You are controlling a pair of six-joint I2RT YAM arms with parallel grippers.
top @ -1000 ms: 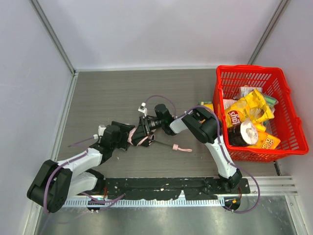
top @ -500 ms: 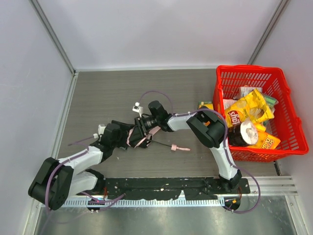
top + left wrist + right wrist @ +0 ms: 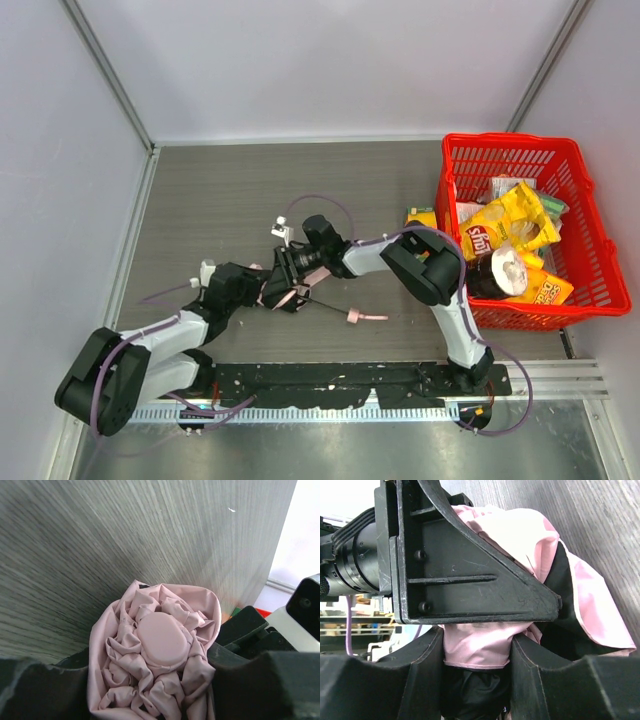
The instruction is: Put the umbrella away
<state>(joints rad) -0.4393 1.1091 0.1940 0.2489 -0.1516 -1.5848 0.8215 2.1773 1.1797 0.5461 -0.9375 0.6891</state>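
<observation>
The pale pink umbrella (image 3: pixel 271 287) is folded and held between both grippers left of the table's middle. My left gripper (image 3: pixel 256 287) is shut on it. In the left wrist view the crumpled fabric and its oval pink cap (image 3: pixel 160 640) fill the gap between my dark fingers (image 3: pixel 260 680). My right gripper (image 3: pixel 290 272) is shut on the same bundle from the right. In the right wrist view pink fabric (image 3: pixel 477 647) is pinched between its pads, with dark material below. A thin dark rib and the pink strap (image 3: pixel 366 316) trail onto the table to the right.
A red basket (image 3: pixel 446 200) stands at the right edge, holding yellow snack bags (image 3: pixel 505 225) and other packets. A small yellow-green packet (image 3: pixel 420 215) lies just left of it. Grey walls close the table at the left and back.
Both grippers and the umbrella have stayed about where they were. The right arm has shifted only slightly. The strap end has slid nearer the front.
</observation>
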